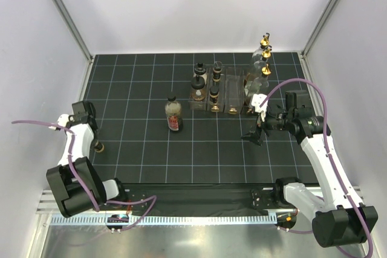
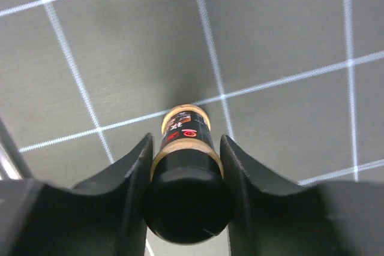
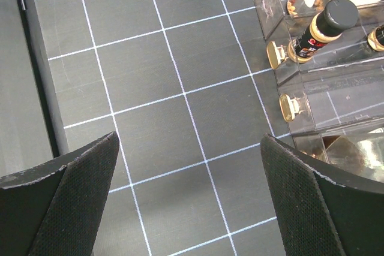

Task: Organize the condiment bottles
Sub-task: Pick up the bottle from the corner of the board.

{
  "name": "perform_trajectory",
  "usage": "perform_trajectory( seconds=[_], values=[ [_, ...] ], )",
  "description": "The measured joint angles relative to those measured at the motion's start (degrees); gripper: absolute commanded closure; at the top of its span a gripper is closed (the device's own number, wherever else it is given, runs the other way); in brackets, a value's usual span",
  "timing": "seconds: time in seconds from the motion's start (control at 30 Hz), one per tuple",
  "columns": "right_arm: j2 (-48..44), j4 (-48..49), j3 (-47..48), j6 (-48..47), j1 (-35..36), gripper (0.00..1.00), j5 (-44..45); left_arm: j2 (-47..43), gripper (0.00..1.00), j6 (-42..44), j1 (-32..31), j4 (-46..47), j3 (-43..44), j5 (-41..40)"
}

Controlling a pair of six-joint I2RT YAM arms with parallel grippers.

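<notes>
Pick-up step, I judge: the left pincer (image 2: pixel 186 141) is clamped on a short brown bottle (image 2: pixel 186 175) at the far left of the bench (image 1: pixel 133 77), well apart from the rack (image 1: pixel 233 95). The next move calls for a lift and a carry rightward to a free compartment, clearing the lone bottle (image 1: pixel 173 113) mid-bench. The right pincer (image 3: pixel 189 142) hangs wide apart, empty, just beside the rack.

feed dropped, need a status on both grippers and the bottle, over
Left gripper shut on small brown glass bottle with black cap, left of mat. Right gripper open, empty, beside clear plastic rack. Dark red-labelled bottle stands mid-mat, toward rack.
</notes>
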Motion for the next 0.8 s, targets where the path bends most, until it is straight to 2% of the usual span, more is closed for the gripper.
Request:
perform_trajectory(
  seconds=[0.07, 0.17, 0.33, 0.5, 0.8],
  values=[
    [0.00, -0.04, 0.00, 0.00, 0.00, 0.00, 0.00, -0.28, 0.86, 1.38, 0.31, 1.05, -0.02, 1.11],
    [-0.09, -0.07, 0.00, 0.00, 0.00, 0.00, -0.02, -2.01, 0.93, 3.78, 0.31, 2.73, -0.15, 3.39],
    [-0.11, -0.09, 0.00, 0.00, 0.00, 0.00, -0.02, -8.28, 0.99, 8.96, 0.33, 5.01, -0.85, 7.69],
    [-0.09, -0.09, 0.00, 0.00, 0.00, 0.00, 0.00, -13.46, 1.00, 13.60, 0.33, 6.32, -1.42, 14.62],
    [-0.09, -0.09, 0.00, 0.00, 0.00, 0.00, 0.00, -14.49, 1.00, 19.10, 0.11, 7.74, -1.42, 28.41]
  ],
)
